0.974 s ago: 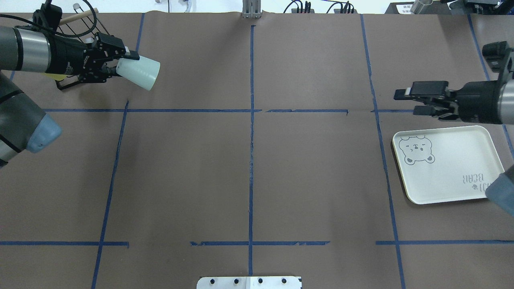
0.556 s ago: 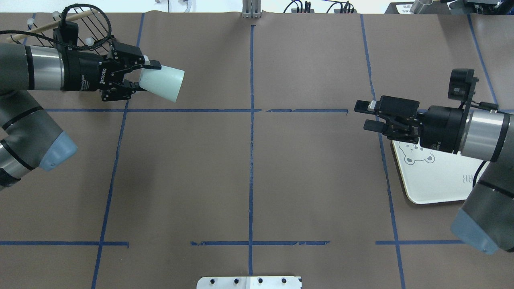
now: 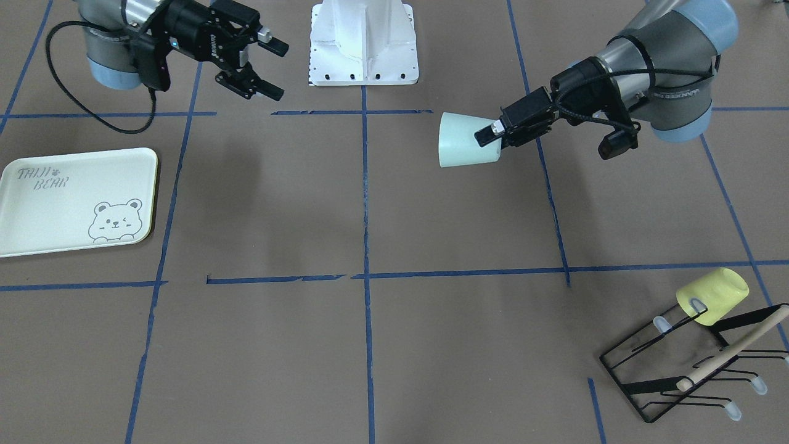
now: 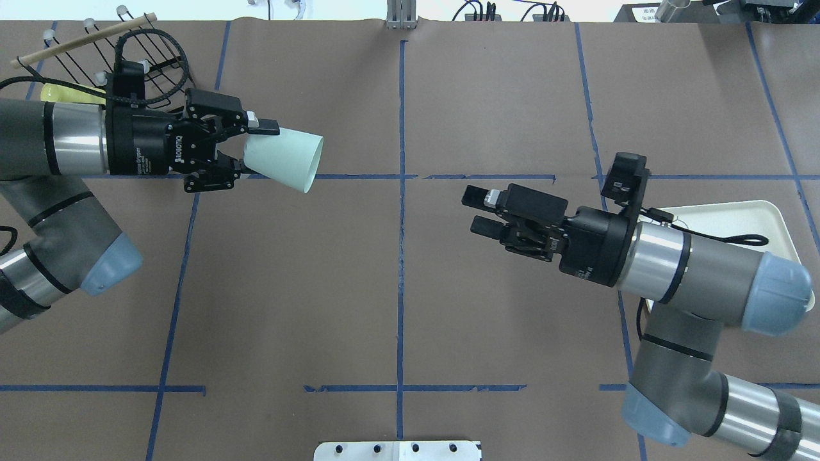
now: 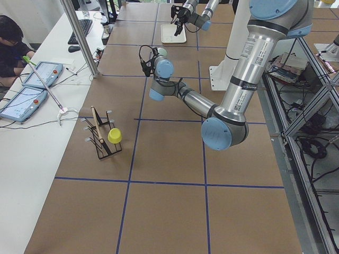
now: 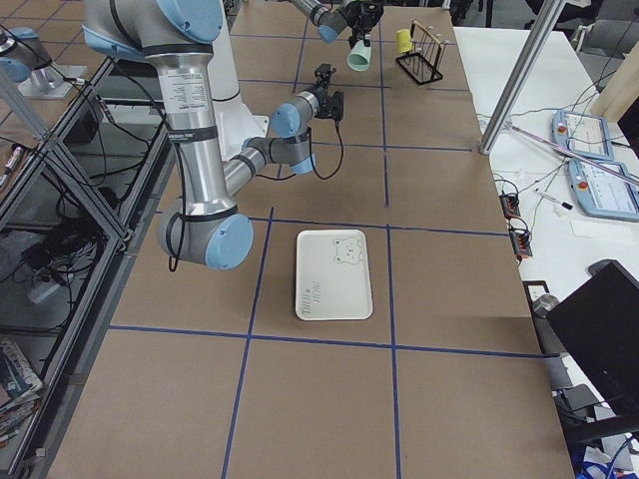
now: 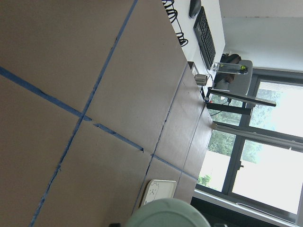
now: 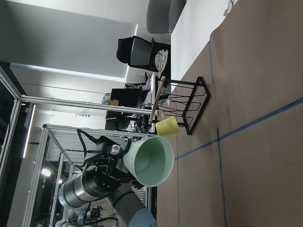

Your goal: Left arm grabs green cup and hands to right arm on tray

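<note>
- The left arm (image 4: pixel 70 137) reaches in level from the table's left side.
- The left gripper (image 4: pixel 253 148) pinches the green cup (image 4: pixel 285 160) by its narrow bottom end, one finger on either side.
- The cup lies on its side in the air, clear of the table (image 4: pixel 397 307), with its wide mouth turned toward the table's middle.
- From overhead the mouth's rim sits over a blue tape line (image 4: pixel 359 176) that crosses the table, left of the centre line.
- In the right wrist view the mouth opens almost straight at the camera and the inside shows plain.
- The right arm (image 4: pixel 692 269) comes in from the right, bent at the elbow, with its wrist aimed at the cup.
- The right gripper (image 4: pixel 475 209) has its fingers spread wide with nothing between them.
- The two grippers face each other across the centre line, well apart.
- The tray (image 4: pixel 769 208) lies flat on the table on the robot's right, and from overhead the right arm covers much of it.
- The front view shows the whole tray, with a bear drawing at one corner and lettering at the corner across from it.
- A black wire rack (image 3: pixel 690 364) stands at the far left corner, behind the left arm.
- A yellow cup (image 3: pixel 715 295) hangs mouth down on one of the rack's prongs, and a wooden rod (image 3: pixel 733 351) runs along the rack's top.
- In the left side view a person (image 5: pixel 10 45) sits at a white bench beside the table.
</note>
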Controlling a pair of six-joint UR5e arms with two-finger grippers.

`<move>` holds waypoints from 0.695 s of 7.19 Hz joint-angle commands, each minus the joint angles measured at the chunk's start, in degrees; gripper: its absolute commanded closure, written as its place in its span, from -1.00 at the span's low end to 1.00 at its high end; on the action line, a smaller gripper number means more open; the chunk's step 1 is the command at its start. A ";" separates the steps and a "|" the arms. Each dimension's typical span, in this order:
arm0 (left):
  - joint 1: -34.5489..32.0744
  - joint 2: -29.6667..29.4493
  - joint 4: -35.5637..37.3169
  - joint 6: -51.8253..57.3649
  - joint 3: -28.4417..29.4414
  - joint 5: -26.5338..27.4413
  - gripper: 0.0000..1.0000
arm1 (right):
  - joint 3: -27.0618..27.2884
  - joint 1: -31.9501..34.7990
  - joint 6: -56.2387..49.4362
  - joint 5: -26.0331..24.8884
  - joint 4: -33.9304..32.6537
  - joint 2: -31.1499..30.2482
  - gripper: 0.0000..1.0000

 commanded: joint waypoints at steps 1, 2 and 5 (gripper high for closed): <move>3.07 -0.31 -3.49 0.13 0.01 -0.13 0.26 | -1.92 -0.32 1.73 -0.31 -1.78 4.85 -1.00; 3.69 -0.40 -3.77 0.13 -0.08 -0.13 0.26 | -2.45 -0.32 1.74 -0.39 -1.80 6.34 -1.00; 6.68 -3.03 -3.59 -0.57 -0.34 0.22 0.26 | -3.51 -0.41 3.23 -0.39 -1.80 7.67 -0.97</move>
